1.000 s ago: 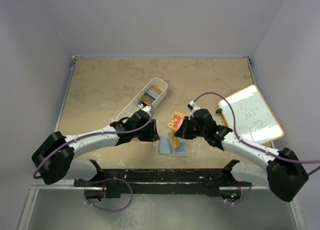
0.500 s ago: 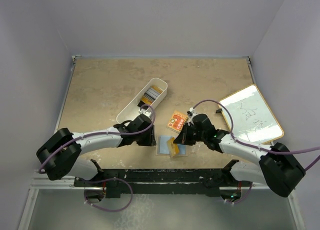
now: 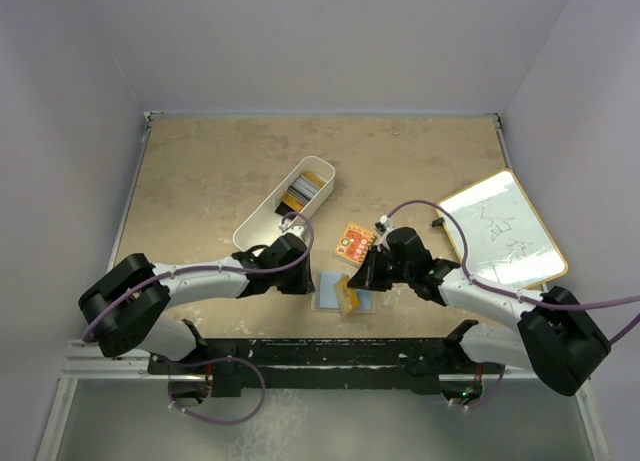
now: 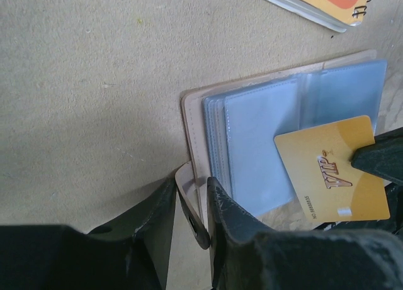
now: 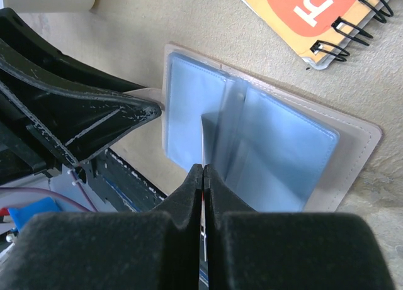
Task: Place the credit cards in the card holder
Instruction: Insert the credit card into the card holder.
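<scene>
The card holder (image 4: 264, 133) lies open and flat on the table (image 3: 220, 171) with its clear blue sleeves facing up, and both arms are set around it. At its left edge the left claw (image 4: 191, 205) has its fingers drawn in to a narrow gap with the holder's snap tab pinched between them. This is most likely to pin the light wallet so it cannot slide or fold shut while a card is pushed in. From the holder's right side the right claw (image 5: 203, 173) comes in pressed fully together on a gold card (image 4: 330, 170). It grips the card by the end away from the sleeves, so the free end leads. That free end sits over the middle of the holder, near the fold between the sleeves. The card is tilted rather than flat, and I cannot tell whether its edge has found a pocket mouth or only rests on the plastic. My judgement is that the insertion is just starting. The slick sleeve could let the card skid across instead of entering, which is why the anchoring grip on the tab matters. More cards (image 3: 305, 191) wait in the white bin (image 3: 262, 221), beyond the holder's far left corner. A spiral notebook (image 5: 315, 19) lies just past the holder's far edge, not touching it.
</scene>
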You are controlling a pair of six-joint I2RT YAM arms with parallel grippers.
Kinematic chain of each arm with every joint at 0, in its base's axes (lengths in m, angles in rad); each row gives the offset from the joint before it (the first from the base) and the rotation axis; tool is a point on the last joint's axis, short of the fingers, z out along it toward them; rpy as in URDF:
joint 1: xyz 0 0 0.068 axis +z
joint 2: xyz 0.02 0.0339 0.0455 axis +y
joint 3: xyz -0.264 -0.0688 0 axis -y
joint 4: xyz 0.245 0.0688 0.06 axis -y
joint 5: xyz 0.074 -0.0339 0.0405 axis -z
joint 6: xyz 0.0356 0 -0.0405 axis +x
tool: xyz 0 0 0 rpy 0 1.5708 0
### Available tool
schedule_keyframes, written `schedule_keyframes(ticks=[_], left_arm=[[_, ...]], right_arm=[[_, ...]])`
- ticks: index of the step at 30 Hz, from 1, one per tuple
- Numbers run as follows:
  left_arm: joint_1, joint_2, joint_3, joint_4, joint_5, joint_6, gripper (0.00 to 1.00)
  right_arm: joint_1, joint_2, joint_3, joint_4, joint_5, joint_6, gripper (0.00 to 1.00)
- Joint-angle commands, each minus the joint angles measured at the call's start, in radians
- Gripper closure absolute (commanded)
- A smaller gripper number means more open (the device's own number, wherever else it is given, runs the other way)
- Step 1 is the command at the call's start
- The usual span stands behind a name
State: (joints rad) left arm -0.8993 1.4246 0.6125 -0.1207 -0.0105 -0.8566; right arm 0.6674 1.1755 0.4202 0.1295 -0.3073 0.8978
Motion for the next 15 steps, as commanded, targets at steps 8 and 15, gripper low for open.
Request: schedule_keyframes(ticks=[8, 15], left_arm=[[-0.006, 0.007, 0.009, -0.021, -0.099, -0.032, 0.93], [-0.005, -0.023, -0.006, -0.056, -0.146, -0.067, 1.00]], right_arm=[[-0.030, -0.073, -0.007, -0.003, -0.064, 0.001, 1.00], [-0.032, -0.099, -0.027, 0.004, -0.039, 0.017, 1.00]])
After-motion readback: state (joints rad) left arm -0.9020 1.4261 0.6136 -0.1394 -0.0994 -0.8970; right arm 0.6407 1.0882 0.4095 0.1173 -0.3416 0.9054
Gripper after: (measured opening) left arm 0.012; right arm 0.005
